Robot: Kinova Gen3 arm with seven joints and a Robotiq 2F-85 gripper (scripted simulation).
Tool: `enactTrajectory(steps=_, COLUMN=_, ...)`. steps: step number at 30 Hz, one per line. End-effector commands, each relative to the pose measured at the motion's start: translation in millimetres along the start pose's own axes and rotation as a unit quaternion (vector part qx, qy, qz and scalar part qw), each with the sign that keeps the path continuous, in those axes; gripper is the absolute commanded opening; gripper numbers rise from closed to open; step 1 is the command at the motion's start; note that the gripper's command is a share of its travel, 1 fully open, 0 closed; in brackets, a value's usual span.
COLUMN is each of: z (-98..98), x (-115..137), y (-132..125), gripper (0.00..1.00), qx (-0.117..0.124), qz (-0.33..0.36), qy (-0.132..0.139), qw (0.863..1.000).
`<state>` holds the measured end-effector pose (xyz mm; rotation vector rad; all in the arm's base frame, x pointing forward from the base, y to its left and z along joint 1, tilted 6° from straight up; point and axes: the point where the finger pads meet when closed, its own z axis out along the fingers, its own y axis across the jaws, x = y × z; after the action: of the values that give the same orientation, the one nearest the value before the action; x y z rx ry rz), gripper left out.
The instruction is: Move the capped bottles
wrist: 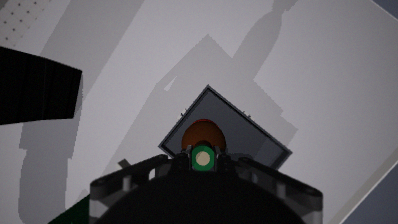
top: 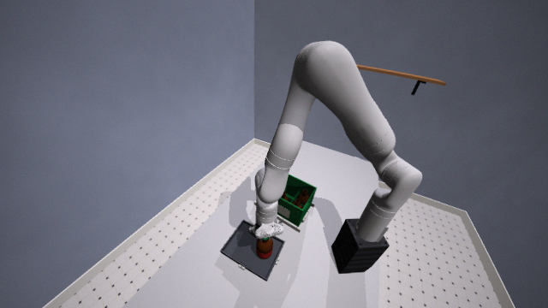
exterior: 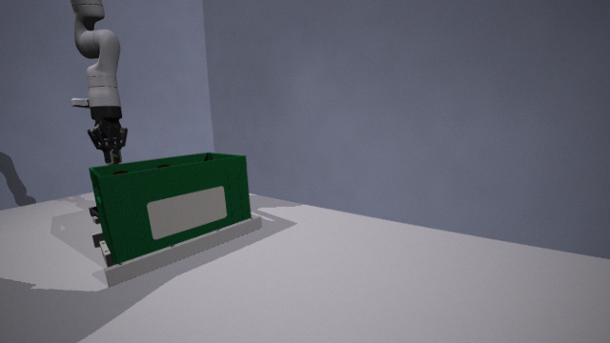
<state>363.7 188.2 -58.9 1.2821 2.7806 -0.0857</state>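
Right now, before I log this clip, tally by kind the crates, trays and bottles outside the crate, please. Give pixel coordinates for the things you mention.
Crate (top: 300, 216) (exterior: 235, 191) (wrist: 76, 210): 1
Tray (top: 240, 249) (exterior: 92, 211) (wrist: 245, 129): 1
Capped bottle (top: 265, 245) (exterior: 117, 160) (wrist: 202, 134) outside the crate, its neck between the jaws: 1
Total: 3

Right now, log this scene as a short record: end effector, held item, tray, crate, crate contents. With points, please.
end effector: closed end effector (exterior: 112, 161) (wrist: 203, 153), over the tray
held item: brown bottle (top: 265, 246) (wrist: 203, 135) with a green cap (wrist: 203, 158), gripped near its top, roughly upright
tray: dark grey tray (top: 240, 250) (wrist: 250, 132), beneath the bottle; contact cannot be told
crate: green crate (top: 295, 216) (exterior: 129, 214), upright
crate contents: brown bottles (top: 304, 196), exact count partly hidden
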Motion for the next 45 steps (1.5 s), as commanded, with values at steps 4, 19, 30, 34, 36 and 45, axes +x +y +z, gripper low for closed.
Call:
enactTrajectory(steps=4, z=1.6, x=-2.4, y=2.5, gripper=0.0, qx=-0.001, qz=0.0, qy=-0.001, qw=1.0)
enactTrajectory(steps=19, z=4.5, x=-0.5, y=3.6, gripper=0.0, qx=-0.001, qz=0.0, qy=-0.001, qw=1.0)
enactTrajectory(steps=30, z=6.5, x=0.6, y=2.8, gripper=0.0, qx=0.001, qz=-0.001, qy=0.0, qw=1.0)
enactTrajectory(steps=34, z=8.1, x=0.3, y=3.4, gripper=0.0, qx=0.0, qz=-0.001, qy=-0.001, qw=1.0)
enactTrajectory(steps=36, z=8.9, x=0.1, y=3.8, gripper=0.0, qx=0.0, qz=-0.001, qy=-0.001, qw=1.0)
enactTrajectory(steps=45, z=12.1, x=-0.5, y=5.2, gripper=0.0, qx=-0.001, qz=0.0, qy=-0.002, qw=1.0)
